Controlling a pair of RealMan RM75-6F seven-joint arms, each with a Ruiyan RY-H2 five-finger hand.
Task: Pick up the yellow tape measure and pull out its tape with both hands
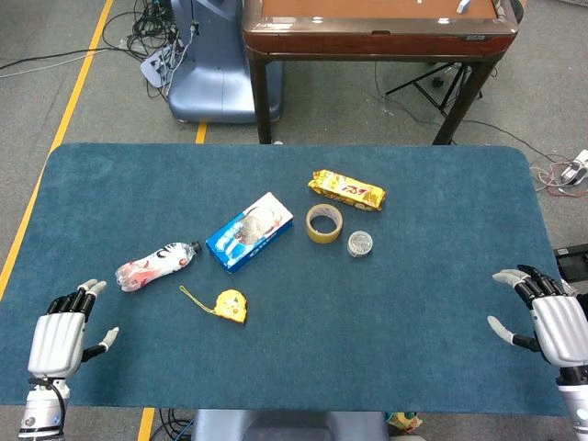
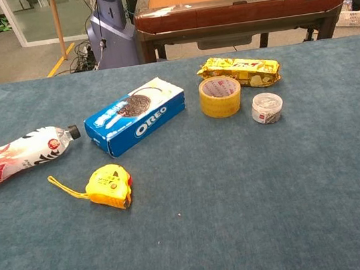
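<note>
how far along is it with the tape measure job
Nothing looks done yet. The yellow tape measure lies on the blue table with its tape in, beside the bottle and the Oreo box. Nothing is in hand: the left hand and right hand rest open near the table's two near corners, far from it. Left: reach, pick it up, pull the tape out with both hands.

Grey carpeted floor (image 1: 349, 101) with yellow floor line (image 1: 69, 110). Dark wooden mahjong table with brown top (image 2: 228, 0) beyond far edge of blue felt-covered table (image 1: 441, 312). Tangled black cables (image 1: 147, 28) at blue-grey machine base (image 1: 207, 87). Glazed doorway (image 2: 36, 17) at far left.
</note>
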